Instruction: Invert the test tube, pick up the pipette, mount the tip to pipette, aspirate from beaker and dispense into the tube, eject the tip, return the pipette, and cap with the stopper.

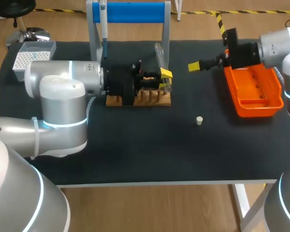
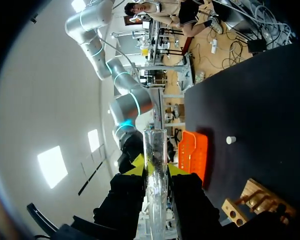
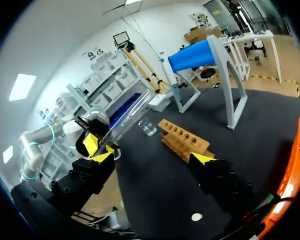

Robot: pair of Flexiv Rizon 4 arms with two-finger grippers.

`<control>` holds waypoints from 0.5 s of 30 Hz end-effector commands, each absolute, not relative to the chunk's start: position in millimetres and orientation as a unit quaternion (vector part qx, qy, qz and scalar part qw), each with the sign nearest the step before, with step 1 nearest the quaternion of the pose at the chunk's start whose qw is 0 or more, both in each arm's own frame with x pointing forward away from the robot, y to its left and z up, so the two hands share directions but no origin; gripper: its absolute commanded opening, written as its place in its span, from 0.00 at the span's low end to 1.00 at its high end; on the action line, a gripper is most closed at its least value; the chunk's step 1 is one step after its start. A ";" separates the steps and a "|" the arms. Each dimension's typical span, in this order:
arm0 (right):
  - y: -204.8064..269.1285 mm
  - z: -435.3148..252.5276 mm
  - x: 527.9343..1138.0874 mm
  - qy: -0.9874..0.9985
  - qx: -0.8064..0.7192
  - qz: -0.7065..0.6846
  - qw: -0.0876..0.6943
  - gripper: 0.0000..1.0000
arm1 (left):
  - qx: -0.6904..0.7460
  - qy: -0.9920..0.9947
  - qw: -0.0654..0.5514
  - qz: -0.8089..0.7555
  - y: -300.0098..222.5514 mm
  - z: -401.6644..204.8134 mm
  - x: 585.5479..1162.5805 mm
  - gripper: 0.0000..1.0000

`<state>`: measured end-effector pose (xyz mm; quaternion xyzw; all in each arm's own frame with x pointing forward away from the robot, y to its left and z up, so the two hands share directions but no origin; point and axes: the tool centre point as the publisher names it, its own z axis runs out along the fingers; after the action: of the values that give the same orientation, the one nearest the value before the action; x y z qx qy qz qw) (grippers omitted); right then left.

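Hold the test tube pinched between both fingers of the left pincer, lifted clear of the wooden rack and tilted just above it. Have the right pincer spread wide with nothing in it, hovering near the orange tray, well apart from the tube. Judge the first step, the inversion, to be the one in hand; cannot tell which end of the tube is up, nor whether the turn is complete. See the pipette hanging on the blue-topped stand, so not yet picked up. See the tip box at the far left of the desk, and no tip mounted. Find the beaker just beside the rack's end in the right wrist view; cannot make it out from above. Spot the stopper lying alone on the desk, in front of the rack and apart from it, so capping not done either. Reckon almost everything remains: setting the tube back in the rack, taking the pipette, mounting a tip, aspirating, dispensing, ejecting, returning, capping
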<state>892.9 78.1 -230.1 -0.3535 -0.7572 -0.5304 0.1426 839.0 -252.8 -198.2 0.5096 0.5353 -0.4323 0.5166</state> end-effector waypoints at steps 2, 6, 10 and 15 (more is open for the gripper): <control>78.5 -226.6 882.2 -0.761 -0.394 -0.509 0.081 1.00 | 0.510 0.535 0.517 -0.432 -253.5 -197.8 839.6 0.00; 78.5 -226.6 882.2 -0.761 -0.394 -0.509 0.081 1.00 | 0.510 0.535 0.517 -0.432 -253.5 -197.8 839.6 0.00; 78.5 -226.6 882.2 -0.761 -0.394 -0.509 0.081 1.00 | 0.504 0.548 0.493 -0.451 -246.4 -199.2 840.1 0.00; 78.5 -226.6 882.2 -0.761 -0.394 -0.509 0.081 1.00 | 0.443 0.610 0.419 -0.506 -225.9 -204.3 848.5 0.00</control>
<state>883.5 79.5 -227.9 -0.3936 -0.7600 -0.5108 0.0809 842.1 -242.6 -209.4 0.4618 0.5826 -0.4762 0.4697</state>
